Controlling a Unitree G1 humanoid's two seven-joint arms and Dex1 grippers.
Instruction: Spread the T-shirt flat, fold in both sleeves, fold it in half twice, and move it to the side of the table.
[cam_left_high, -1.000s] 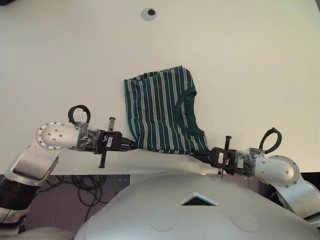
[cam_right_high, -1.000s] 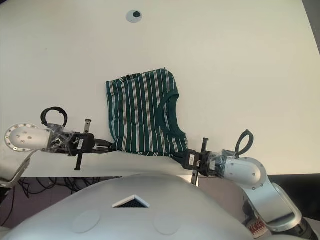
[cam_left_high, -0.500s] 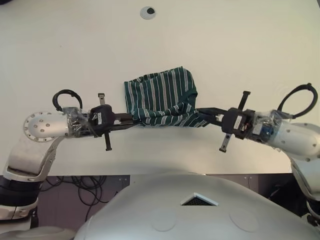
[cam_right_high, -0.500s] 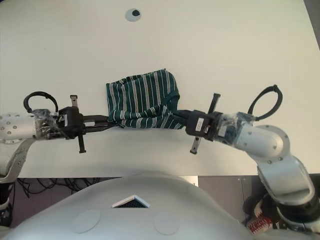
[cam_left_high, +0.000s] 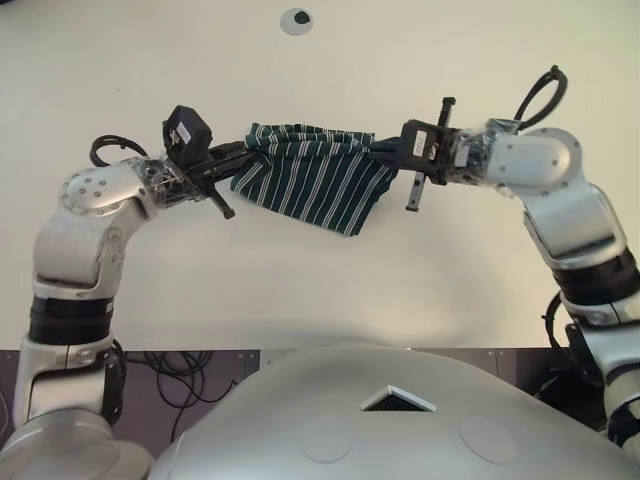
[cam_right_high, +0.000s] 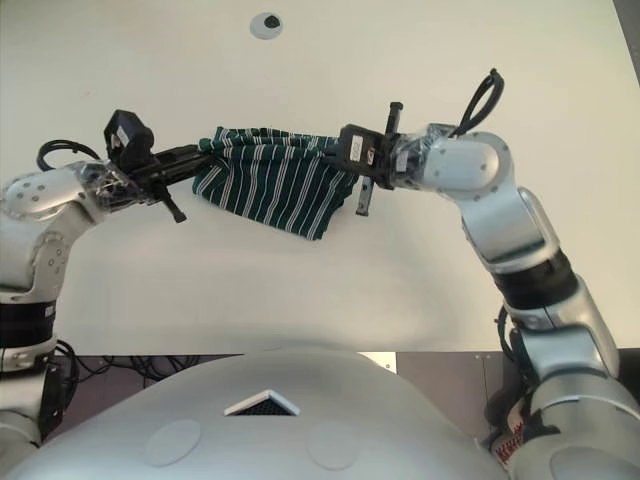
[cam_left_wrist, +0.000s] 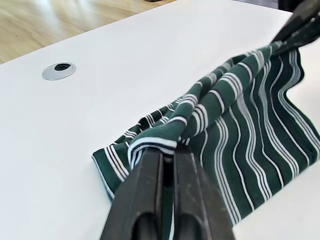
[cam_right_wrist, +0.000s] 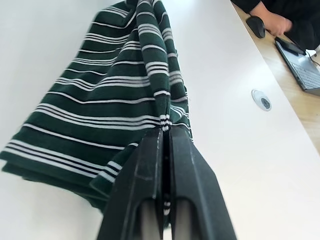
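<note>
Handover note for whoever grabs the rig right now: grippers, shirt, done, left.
Left gripper: shut on one end of the T-shirt's raised edge.
Right gripper: shut on the other end.
T-shirt: bunched, strung between them over the middle of the table, lower part draped onto it.
Done: no sleeves stick out; a half fold looks in progress.
Left: lay the edge down, finish folding, move it to the table's side.

A white table with a round grommet, wooden desk top beyond.
</note>
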